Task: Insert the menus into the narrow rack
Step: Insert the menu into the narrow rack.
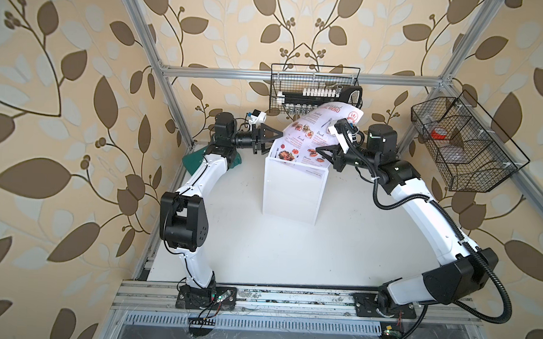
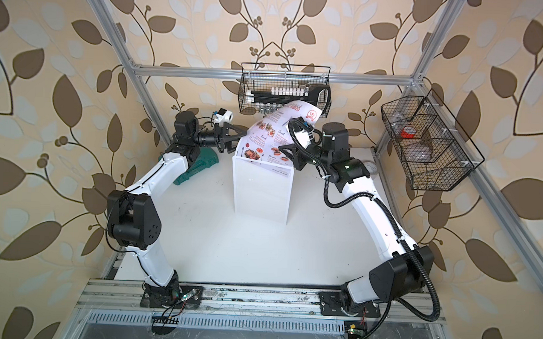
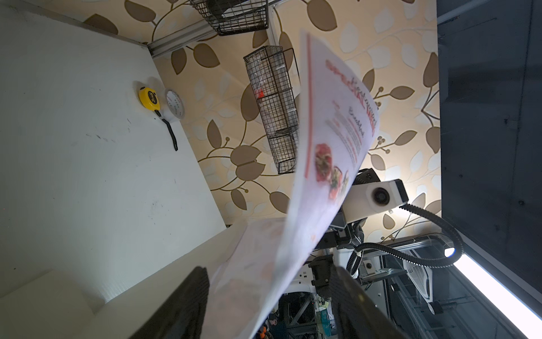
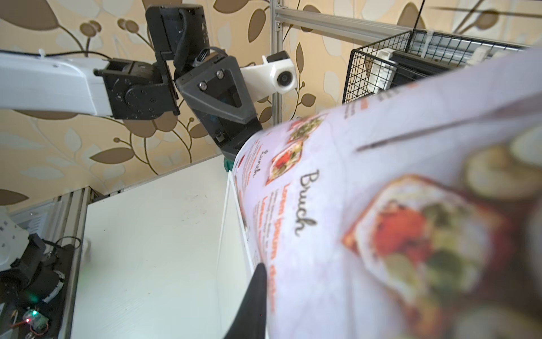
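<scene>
The white table [image 1: 236,237] fills the middle and lower part of both top views. The left arm [image 1: 201,174] rises along the left of the frame and the right arm [image 1: 418,209] along the right, both bending toward the centre. The rack [image 1: 291,192] stands upright on the table just above the centre of the frame, between the arms. One wire basket [image 1: 313,84] hangs at the upper centre and a second basket [image 1: 463,146] at the upper right. The menu [image 1: 309,125] has its lower edge in the top opening of the rack. Most of the sheet stands out above and curves back, its red heading in front of the upper-centre basket. A green case [image 2: 198,169] lies on the table left of the rack, partly under the left arm. The left gripper [image 1: 271,142] is at the left edge of the menu, just above the rack. In the left wrist view its jaws stand wide apart and the sheet passes through the gap. The right gripper [image 1: 325,155] is at the right edge of the menu. In the right wrist view one finger [image 4: 255,287] shows before the sheet and the other is hidden, with these jaws nearly closed on it. A yellow tape measure [image 3: 149,98] and a clear tape roll [image 3: 175,105] lie touching each other at the table's edge by the wall.
</scene>
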You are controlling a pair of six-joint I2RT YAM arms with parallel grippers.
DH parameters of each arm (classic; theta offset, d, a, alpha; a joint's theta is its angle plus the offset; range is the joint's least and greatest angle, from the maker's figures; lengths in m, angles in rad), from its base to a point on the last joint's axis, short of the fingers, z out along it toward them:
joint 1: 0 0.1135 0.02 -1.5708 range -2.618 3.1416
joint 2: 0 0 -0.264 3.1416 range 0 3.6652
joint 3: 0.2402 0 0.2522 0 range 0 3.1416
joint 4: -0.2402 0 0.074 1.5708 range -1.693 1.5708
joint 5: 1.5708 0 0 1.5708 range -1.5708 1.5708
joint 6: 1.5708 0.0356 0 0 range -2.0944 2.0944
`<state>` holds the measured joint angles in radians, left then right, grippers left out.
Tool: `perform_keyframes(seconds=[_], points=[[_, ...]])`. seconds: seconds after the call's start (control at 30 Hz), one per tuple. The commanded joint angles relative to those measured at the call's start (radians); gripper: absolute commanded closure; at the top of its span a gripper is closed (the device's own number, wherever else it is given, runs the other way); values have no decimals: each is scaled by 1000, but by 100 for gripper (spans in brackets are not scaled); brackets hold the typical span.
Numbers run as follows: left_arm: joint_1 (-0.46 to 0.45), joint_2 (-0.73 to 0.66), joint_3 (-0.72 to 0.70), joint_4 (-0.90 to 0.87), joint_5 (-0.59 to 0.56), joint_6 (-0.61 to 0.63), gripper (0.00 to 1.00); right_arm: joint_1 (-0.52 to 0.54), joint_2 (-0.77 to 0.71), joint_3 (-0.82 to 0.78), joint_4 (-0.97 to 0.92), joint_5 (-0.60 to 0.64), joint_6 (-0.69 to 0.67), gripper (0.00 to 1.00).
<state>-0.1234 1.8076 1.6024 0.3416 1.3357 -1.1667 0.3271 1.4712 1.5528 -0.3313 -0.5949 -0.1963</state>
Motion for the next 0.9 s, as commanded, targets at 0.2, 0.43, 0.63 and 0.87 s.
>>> perform_keyframes(seconds=[0.2,0.43,0.63,0.87], points=[[1,1,41,178,27,-96,32,-2,32,104,-163,-8,-161,100],[-5,-14,22,184,27,-96,32,-3,75,167,-276,3,-231,100],[-11,-8,27,182,27,-102,32,-2,91,177,-308,19,-261,99],[-13,8,49,177,23,-102,32,5,107,166,-294,25,-249,97]])
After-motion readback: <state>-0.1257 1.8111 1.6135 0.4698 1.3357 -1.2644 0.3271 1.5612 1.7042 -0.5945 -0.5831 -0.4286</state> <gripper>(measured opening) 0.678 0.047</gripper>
